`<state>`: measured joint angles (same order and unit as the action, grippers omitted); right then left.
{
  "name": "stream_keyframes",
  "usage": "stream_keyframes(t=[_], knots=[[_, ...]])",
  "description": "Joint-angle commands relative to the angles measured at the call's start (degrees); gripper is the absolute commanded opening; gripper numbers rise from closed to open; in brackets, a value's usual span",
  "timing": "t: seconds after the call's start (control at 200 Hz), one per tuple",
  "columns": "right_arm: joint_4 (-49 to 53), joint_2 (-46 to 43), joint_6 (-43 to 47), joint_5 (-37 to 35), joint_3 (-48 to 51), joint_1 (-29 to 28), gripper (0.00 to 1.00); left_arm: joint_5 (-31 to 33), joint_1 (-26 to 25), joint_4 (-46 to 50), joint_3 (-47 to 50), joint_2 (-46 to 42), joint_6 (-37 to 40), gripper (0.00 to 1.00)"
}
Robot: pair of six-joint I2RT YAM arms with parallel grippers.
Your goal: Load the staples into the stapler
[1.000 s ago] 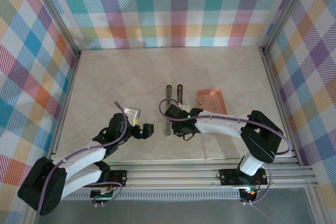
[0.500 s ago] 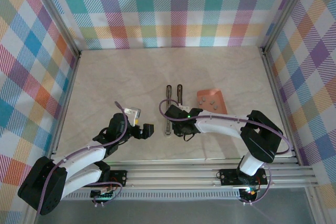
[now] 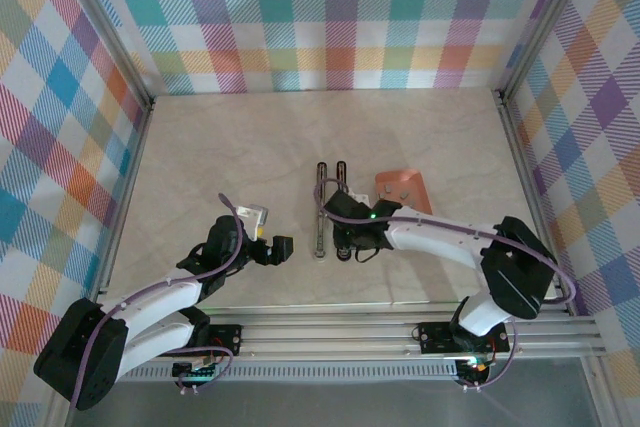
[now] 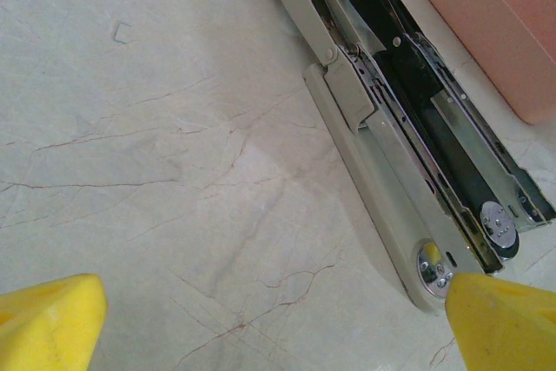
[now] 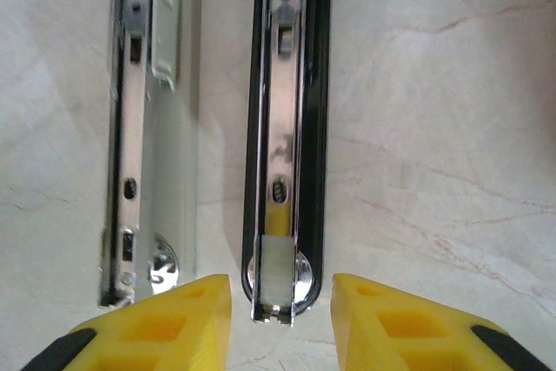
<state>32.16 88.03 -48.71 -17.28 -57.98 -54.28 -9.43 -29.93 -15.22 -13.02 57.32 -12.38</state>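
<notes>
Top cam: two staplers lie opened mid-table, side by side running 12–6. Pink tray [image 3: 408, 185] sits just at their 3 o'clock; contents too small to tell. R gripper [image 3: 347, 247] hangs over the black stapler's near end, arm reaching in from 4 o'clock. L gripper [image 3: 279, 247] is at 8 o'clock of the staplers, near but apart.

L wrist cam: grey stapler [image 4: 382, 188] and black stapler run diag from 12 to 4 o'clock across the marble table [image 4: 156, 128]. Tray corner shows at 2 o'clock. L fingertips [image 4: 48, 327], yellow, sit in the two bottom corners. Jaws spread wide, bare table betw them. The tip at 4 o'clock is just by the grey stapler's end.

R wrist cam: grey stapler left of centre, black stapler at centre, both running 12–6 w/ a strip of table betw them. R jaws spread, pads [image 5: 174, 319] either side of the black stapler's near end. Can't tell if they touch it.
</notes>
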Motion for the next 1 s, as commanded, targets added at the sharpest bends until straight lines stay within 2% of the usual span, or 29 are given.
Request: stream_keyframes(t=[0.0,0.125,0.29,0.53,0.995], knots=[[-1.68,-1.07,0.46,5.32,0.1,3.03,0.34,-0.07,-0.48,-0.6,-1.66,-0.52,0.61,1.0],[-2.7,0.71,-0.45,10.95,0.48,6.11,0.33,-0.06,-0.48,-0.6,-1.66,-0.54,0.7,1.0],[-3.69,4.72,-0.49,14.57,-0.48,7.43,0.32,-0.07,-0.48,-0.34,-1.66,-0.71,0.7,1.0],[-0.59,9.2,-0.5,13.69,-3.08,7.61,0.3,0.38,-0.48,-0.07,-1.31,-1.65,0.74,1.0],[-0.07,9.79,-0.61,14.84,-1.74,7.87,0.22,0.37,-0.48,-0.33,-1.14,-1.57,0.69,1.0]])
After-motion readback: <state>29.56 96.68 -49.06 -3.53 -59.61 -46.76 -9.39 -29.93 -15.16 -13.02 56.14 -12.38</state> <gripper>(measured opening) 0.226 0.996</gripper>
